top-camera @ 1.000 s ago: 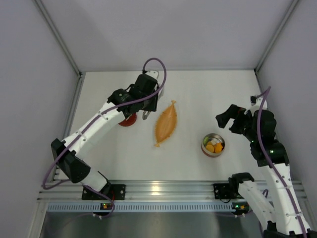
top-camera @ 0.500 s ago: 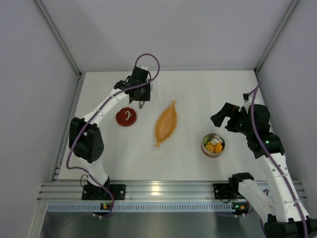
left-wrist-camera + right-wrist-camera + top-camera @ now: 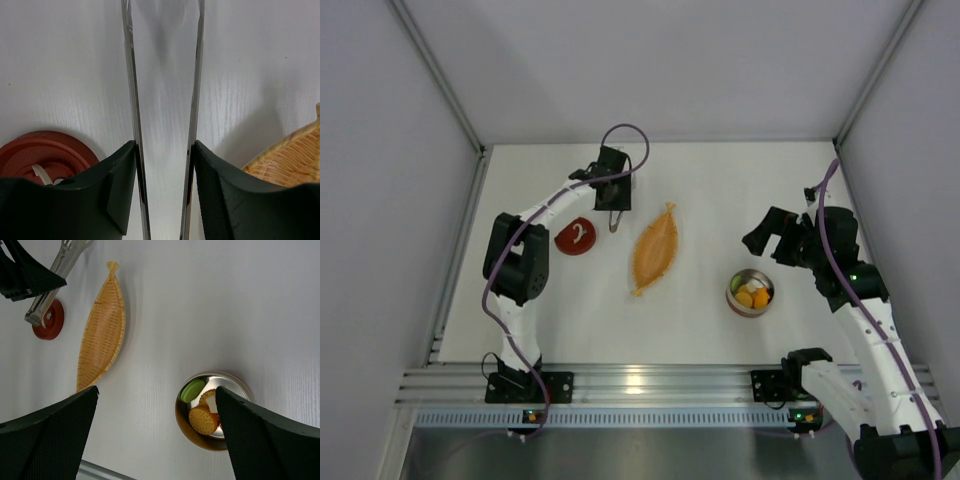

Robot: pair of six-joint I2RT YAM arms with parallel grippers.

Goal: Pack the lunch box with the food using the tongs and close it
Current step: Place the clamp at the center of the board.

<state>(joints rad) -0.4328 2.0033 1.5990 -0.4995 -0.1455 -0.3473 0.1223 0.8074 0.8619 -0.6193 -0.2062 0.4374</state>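
My left gripper (image 3: 614,203) is shut on the silver tongs (image 3: 131,90). Both thin arms run forward between its black fingers (image 3: 220,195), each pressed against a pad. It hovers between the red lid (image 3: 576,236) and the orange tray (image 3: 655,248). The steel lunch box (image 3: 751,303) stands open at the right with the food (image 3: 202,419) inside, a green piece (image 3: 192,390) among orange ones. My right gripper (image 3: 775,235) hangs wide open just beyond the lunch box (image 3: 182,425), and nothing is between its fingers (image 3: 270,435).
The leaf-shaped woven tray (image 3: 102,330) lies empty mid-table. The lid (image 3: 45,155), with its white squiggle, rests flat left of the tongs (image 3: 55,275). White walls close the table at back and sides, and an aluminium rail (image 3: 640,385) runs along the near edge.
The left arm's elbow has shifted to the right while its wrist stayed over the spot between lid and tray. The right gripper drifted slightly left.
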